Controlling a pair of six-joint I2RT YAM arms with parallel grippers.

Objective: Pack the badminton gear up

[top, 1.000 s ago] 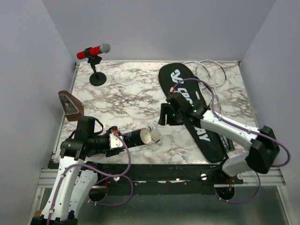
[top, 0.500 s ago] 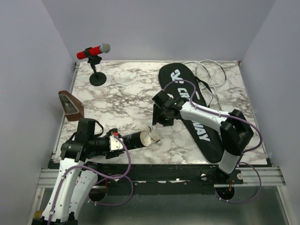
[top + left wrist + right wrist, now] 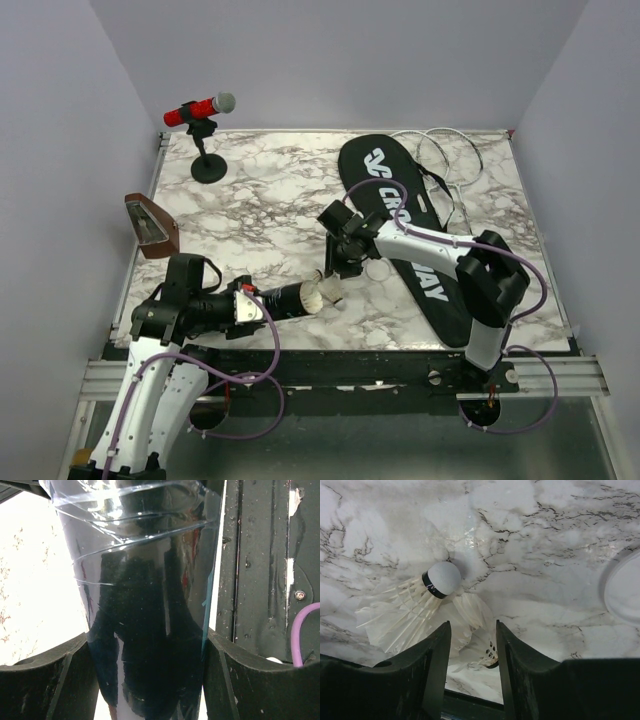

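Right gripper (image 3: 472,630) stands part-open astride the feather skirt of one shuttlecock (image 3: 471,611) on the tabletop (image 3: 545,555); no firm hold is evident. A second shuttlecock (image 3: 442,577) lies against it. Left gripper (image 3: 243,304) clamps the tube (image 3: 285,297), mouth just beside them. Risk: squeezing the skirt crushes feathers, or lifting snags the neighbour and drags it off line with the tube mouth.

rackets (image 3: 450,160) partly under bag (image 3: 432,285), tube (image 3: 150,605) ends cropped
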